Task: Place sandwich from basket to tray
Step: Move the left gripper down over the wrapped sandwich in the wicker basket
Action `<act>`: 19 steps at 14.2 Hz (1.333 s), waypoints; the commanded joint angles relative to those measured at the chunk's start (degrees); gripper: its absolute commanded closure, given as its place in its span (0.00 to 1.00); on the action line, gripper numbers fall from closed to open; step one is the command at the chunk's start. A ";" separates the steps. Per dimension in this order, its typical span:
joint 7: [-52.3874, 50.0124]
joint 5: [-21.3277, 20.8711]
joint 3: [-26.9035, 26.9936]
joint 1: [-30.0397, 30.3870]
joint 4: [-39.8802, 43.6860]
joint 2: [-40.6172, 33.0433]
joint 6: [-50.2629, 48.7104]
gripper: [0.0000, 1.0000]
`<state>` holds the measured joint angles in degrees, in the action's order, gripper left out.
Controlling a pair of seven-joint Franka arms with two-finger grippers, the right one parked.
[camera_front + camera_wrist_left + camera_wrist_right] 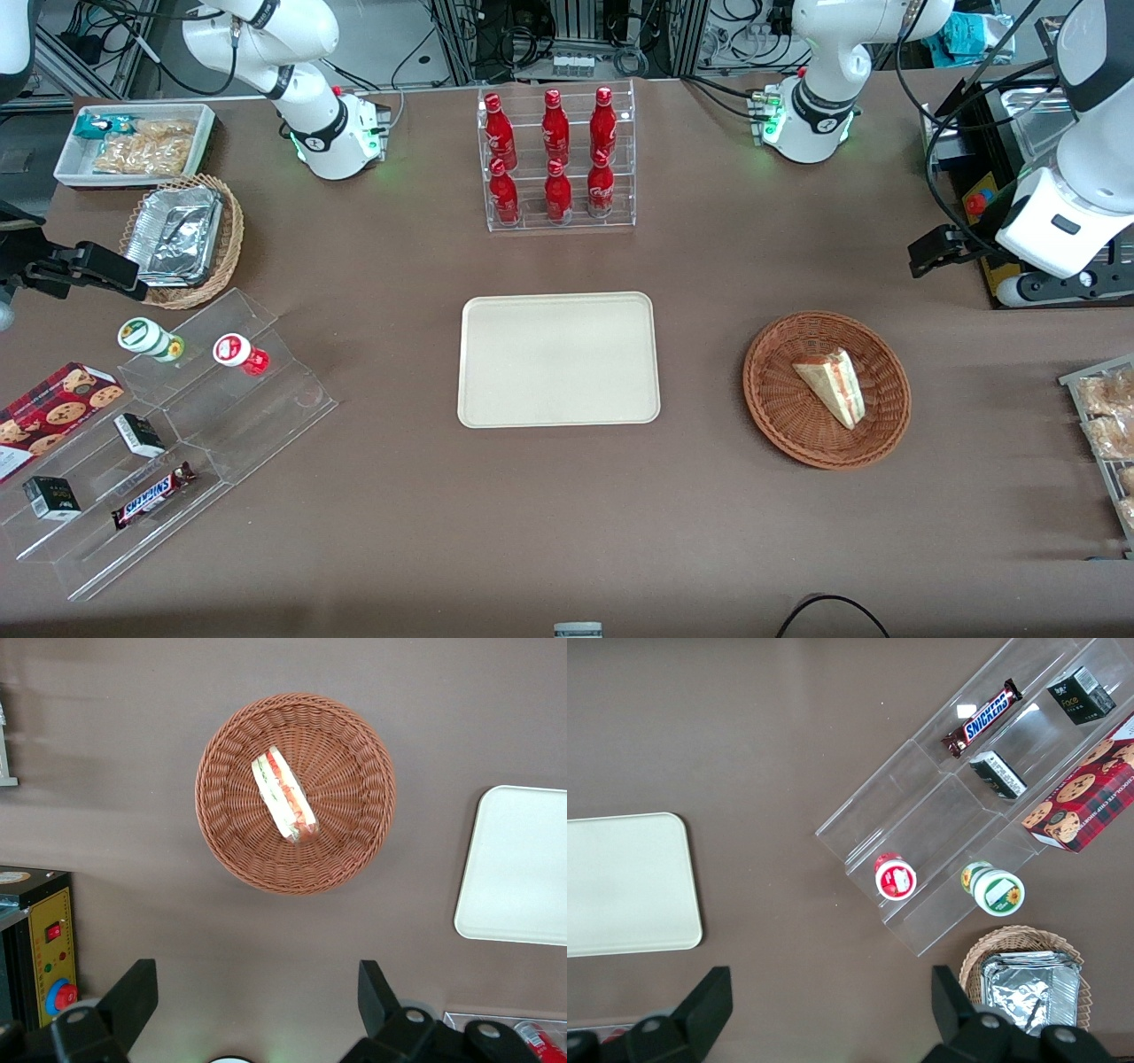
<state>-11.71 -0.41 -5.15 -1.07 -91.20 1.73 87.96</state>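
A bar in a brown wrapper (984, 717) is lying on the clear stepped display stand (957, 806), and its wrapper is showing the word "SNICKERS" in blue letters on white; the same bar (152, 495) is reading "SNICKERS" from the front as well. The printing on the small dark boxes, the cookie box, the cup lids and the red bottles is staying too small to read.
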 commanded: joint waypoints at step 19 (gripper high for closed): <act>-11.90 0.06 -0.39 -0.25 -32.35 6.01 45.68 0.00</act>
<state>-17.90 -0.37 -5.48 -1.18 -118.37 10.00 127.99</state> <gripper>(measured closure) 0.000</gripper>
